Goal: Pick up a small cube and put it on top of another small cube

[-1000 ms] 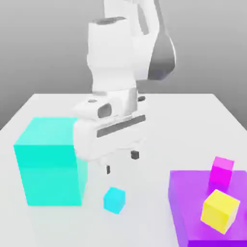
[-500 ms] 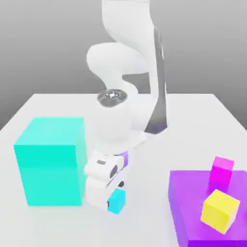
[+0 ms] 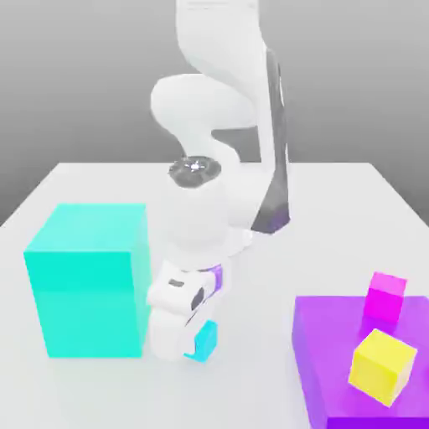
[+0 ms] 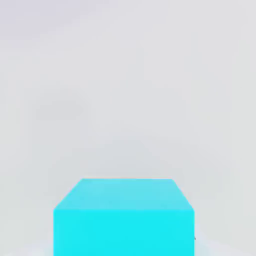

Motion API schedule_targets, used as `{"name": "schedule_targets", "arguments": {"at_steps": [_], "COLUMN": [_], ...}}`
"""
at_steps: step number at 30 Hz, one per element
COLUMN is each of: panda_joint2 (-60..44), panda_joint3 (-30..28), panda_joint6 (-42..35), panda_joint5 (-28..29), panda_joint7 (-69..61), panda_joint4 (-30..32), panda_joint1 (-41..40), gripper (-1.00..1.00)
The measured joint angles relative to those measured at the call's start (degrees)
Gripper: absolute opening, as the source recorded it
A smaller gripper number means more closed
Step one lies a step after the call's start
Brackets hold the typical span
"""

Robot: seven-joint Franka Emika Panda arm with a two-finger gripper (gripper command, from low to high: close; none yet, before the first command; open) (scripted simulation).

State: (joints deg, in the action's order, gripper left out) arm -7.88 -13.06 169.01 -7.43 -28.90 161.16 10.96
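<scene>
Cyan small cube (image 3: pixel 206 339) between claw (image 3: pixel 189 350) fingers

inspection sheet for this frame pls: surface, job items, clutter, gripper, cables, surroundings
Surface: pale grey table, flat.
Job's things: small cyan cube on the table, partly behind the gripper in the exterior view; it sits close in front of the hand camera. Small magenta cube and small yellow cube rest apart on the purple platform.
Clutter: big cyan block at the exterior view's left, close beside the hand.
Gripper: lowered to table level at the small cyan cube; finger state cannot be told.
Cables: nothing seen.
Surroundings: plain grey backdrop; nothing else seen.
</scene>
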Motion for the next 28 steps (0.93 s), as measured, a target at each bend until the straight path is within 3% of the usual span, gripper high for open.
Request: {"name": "schedule_targets", "arguments": {"at_steps": [5, 20, 24, 25, 28], "panda_joint2": [5.4, 3.7, -1.4, -2.5, -2.5], "panda_joint3": [-0.8, 6.4, 6.9, 6.9, 6.9], "panda_joint6": [-6.5, -35.2, -31.1, -29.7, -29.7], "panda_joint5": [5.2, 6.5, 5.7, 5.5, 5.5], "panda_joint7": [5.4, 24.7, 25.8, 25.8, 25.8], "panda_joint4": [-1.0, -31.5, -32.4, -32.0, -32.0], "panda_joint1": [1.8, 17.3, 17.9, 17.9, 17.9], "gripper": [-1.0, -1.0, -1.0, 1.0, 1.0]}}
